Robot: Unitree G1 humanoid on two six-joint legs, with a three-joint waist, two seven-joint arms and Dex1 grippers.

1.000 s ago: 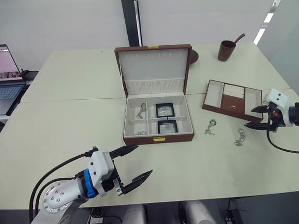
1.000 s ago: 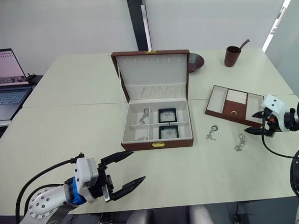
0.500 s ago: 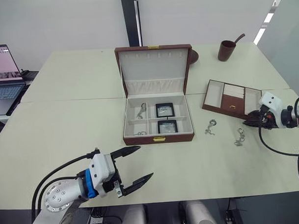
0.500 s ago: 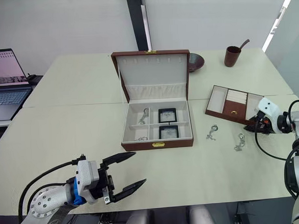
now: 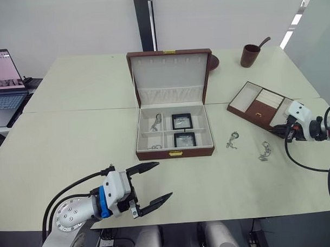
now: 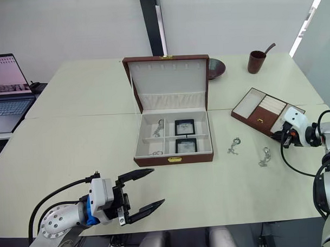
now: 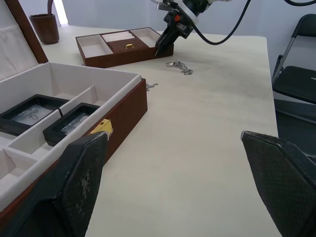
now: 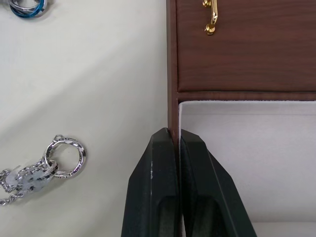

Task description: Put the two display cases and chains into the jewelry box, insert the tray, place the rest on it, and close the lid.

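Since a second ago the tray (image 5: 263, 103) has been swung round, so that its long axis now runs diagonally from far-left to near-right instead of lying nearly square to the worktop (image 5: 79, 137) edge; the right gripper (image 6: 285, 135) has closed from an open stance onto the tray's side wall, and in the right wrist view its fingers (image 8: 158, 197) are seen pinched narrowly over the brown rim beside a cream compartment, with the gold knob (image 8: 211, 17) on the centre panel beyond; two chains (image 5: 232, 139) (image 5: 264, 150) are left lying on the worktop in front of the tray, just beside the gripped end, and a small bluish ring (image 8: 25, 5) is glimpsed nearby in the right wrist view; the jewelry box stands open at the middle of the worktop, its lid (image 5: 170, 77) upright and its long axis running left to right; the two display cases (image 5: 182, 120) (image 5: 184, 139) are set one behind the other in its right compartments, and chains are seen in the left ones (image 5: 156, 122); the left gripper (image 5: 151, 183) is held low at the near edge, close in front of the box, its fingers spread wide and holding nothing; a brown cup (image 5: 250, 55) and a dark bowl (image 6: 217, 67) stand at the far side, and a laptop (image 5: 3, 80) is placed at the far left.
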